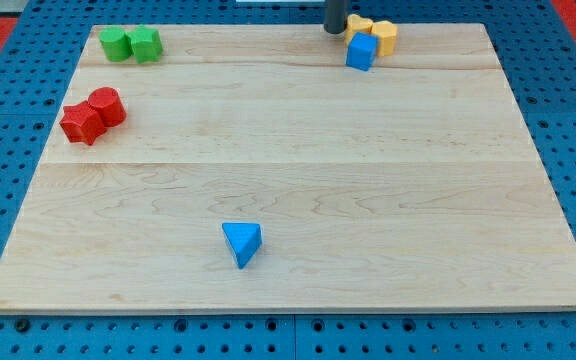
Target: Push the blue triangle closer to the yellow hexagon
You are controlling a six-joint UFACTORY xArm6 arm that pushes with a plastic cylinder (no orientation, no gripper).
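Camera view is looking down at an angle on a pale wooden board lying on a blue perforated table. At the view's top, right of centre, the dark rod is standing upright, with my tip resting on the board's far edge, just left of the yellow blocks. It carries no pincer, so nothing is being held. Two yellow blocks are sitting side by side there, one nearer the tip and one to its right; the right one is the hexagon. A blue cube is touching them from below. The blue triangle is lying alone near the view's bottom, left of centre, well apart from the tip. Two green blocks are sitting at the top left, and two red blocks are huddling at the left edge.
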